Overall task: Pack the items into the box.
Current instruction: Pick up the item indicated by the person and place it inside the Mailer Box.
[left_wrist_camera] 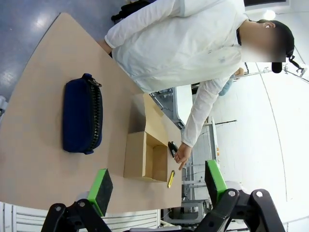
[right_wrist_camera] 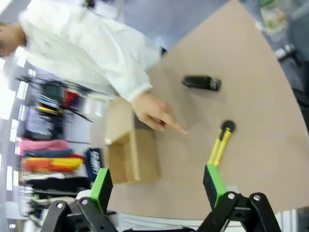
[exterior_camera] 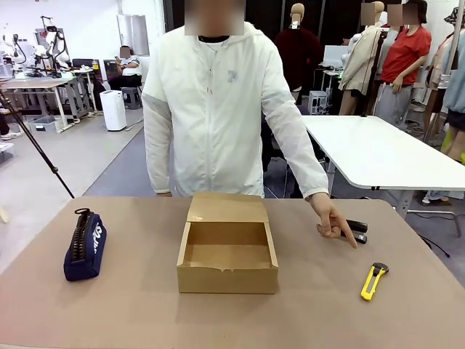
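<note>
The navy zip pencil case (exterior_camera: 85, 247) stands upright at the desk's (exterior_camera: 131, 313) left. The brown cardboard box (exterior_camera: 227, 280) stands mid-desk, flap open. The black stapler (exterior_camera: 358, 227) lies at right.

Bright, even indoor light, seemingly from overhead. Front view sharp; soft faint shadows beside box (exterior_camera: 227, 251) and pencil case (exterior_camera: 85, 247) on table (exterior_camera: 131, 313). Left wrist view bent at edges, far side washed out white. Right wrist view blurred throughout, edges curved, detail soft.
</note>
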Controlling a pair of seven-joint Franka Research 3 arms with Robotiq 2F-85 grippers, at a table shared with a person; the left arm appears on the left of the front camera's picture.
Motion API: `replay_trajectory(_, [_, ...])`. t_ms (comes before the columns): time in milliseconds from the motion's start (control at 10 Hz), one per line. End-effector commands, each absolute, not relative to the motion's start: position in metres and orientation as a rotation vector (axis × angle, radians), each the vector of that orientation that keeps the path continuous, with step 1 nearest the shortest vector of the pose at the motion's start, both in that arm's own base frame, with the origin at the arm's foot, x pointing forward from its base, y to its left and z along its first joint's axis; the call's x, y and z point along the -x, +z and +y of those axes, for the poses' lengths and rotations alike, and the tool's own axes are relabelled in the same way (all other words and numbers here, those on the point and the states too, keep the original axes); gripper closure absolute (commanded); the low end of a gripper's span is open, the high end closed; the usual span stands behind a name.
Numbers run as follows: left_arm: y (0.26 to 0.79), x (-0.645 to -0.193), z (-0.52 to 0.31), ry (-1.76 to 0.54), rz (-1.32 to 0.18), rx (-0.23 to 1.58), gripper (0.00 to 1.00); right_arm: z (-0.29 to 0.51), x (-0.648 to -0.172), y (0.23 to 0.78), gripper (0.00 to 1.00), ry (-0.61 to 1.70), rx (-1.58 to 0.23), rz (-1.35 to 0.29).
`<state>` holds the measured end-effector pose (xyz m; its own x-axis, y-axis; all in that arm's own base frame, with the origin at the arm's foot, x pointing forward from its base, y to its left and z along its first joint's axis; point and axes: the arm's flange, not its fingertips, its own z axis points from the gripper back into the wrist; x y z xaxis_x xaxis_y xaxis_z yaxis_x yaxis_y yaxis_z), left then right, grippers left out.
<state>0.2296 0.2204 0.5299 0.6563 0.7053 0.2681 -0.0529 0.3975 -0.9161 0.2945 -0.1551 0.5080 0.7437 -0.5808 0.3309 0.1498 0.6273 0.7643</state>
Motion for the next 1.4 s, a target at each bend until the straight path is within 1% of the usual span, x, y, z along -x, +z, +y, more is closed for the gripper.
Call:
replay_trajectory(0, [0.531, -0.230, 0.222, 0.528, -0.735, 1.074, 0.00, -0.101, -0.329, 0.515, 0.00, -0.313, -0.463, -0.404])
replay_trajectory(100, [0.531, -0.230, 0.222, 0.528, -0.735, 1.074, 0.00, -0.054, -0.345, 0.505, 0.00, -0.120, -0.213, -0.295])
replay_trajectory(200, [0.531, -0.230, 0.222, 0.528, -0.735, 1.074, 0.00, -0.025, -0.355, 0.496, 0.00, 0.002, -0.113, -0.259])
replay_trajectory(400, [0.531, -0.230, 0.222, 0.528, -0.735, 1.074, 0.00, 0.039, -0.366, 0.466, 0.00, 0.134, 0.040, -0.232])
replay_trajectory(500, [0.531, -0.230, 0.222, 0.528, -0.735, 1.074, 0.00, 0.053, -0.366, 0.451, 0.00, 0.129, 0.035, -0.235])
replay_trajectory(600, [0.531, -0.230, 0.222, 0.528, -0.735, 1.074, 0.00, 0.039, -0.365, 0.459, 0.00, 0.024, 0.005, -0.306])
replay_trajectory(700, [0.531, -0.230, 0.222, 0.528, -0.735, 1.074, 0.00, 0.055, -0.356, 0.452, 0.00, 0.076, -0.036, -0.221])
replay_trajectory(900, [0.531, -0.230, 0.222, 0.528, -0.735, 1.074, 0.00, 0.055, -0.356, 0.452, 0.00, 0.076, -0.036, -0.221])
replay_trajectory(1000, [0.531, -0.230, 0.222, 0.528, -0.735, 1.074, 0.00, 0.055, -0.359, 0.450, 0.00, 0.101, -0.013, -0.226])
replay_trajectory(1100, [0.531, -0.230, 0.222, 0.528, -0.735, 1.074, 0.00, 0.068, -0.374, 0.436, 0.00, -0.040, 0.100, -0.125])
replay_trajectory(1200, [0.531, -0.230, 0.222, 0.528, -0.735, 1.074, 0.00, 0.074, -0.379, 0.419, 0.00, -0.063, 0.126, -0.107])
replay_trajectory(1300, [0.531, -0.230, 0.222, 0.528, -0.735, 1.074, 0.00, 0.071, -0.380, 0.404, 0.00, -0.155, 0.133, -0.118])
